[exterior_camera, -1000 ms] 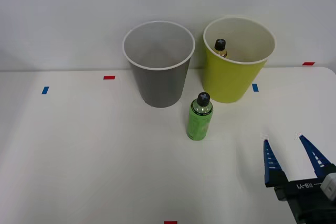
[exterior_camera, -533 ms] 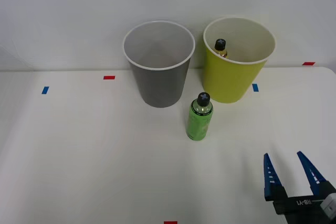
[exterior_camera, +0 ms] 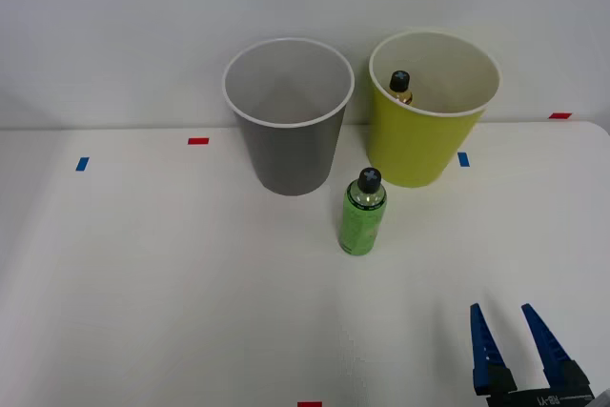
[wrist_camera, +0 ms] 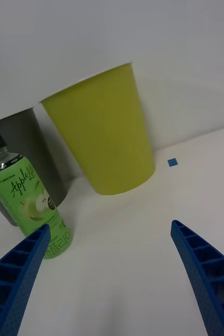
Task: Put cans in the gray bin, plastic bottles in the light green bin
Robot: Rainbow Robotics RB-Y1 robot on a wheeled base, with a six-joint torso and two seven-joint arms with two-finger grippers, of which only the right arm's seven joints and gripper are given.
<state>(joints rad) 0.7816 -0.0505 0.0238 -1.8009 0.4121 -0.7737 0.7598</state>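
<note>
A white table (exterior_camera: 143,283) is seen from above. Two tall bins are set side by side at its far edge: the gray bin (exterior_camera: 289,145) and the light green bin (exterior_camera: 419,145), in which an amber-necked bottle (exterior_camera: 400,86) is held. A green bottle (exterior_camera: 361,213) is stood upright just before them. The right gripper (exterior_camera: 509,331) is kept well apart, fingers spread, nothing held.

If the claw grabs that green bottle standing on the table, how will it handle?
The green bottle stands upright, tall and narrow, so a sideways nudge could probably tip it. Its round body would likely roll once down. The glossy label may be somewhat slippery. Weight is hard to judge.
</note>
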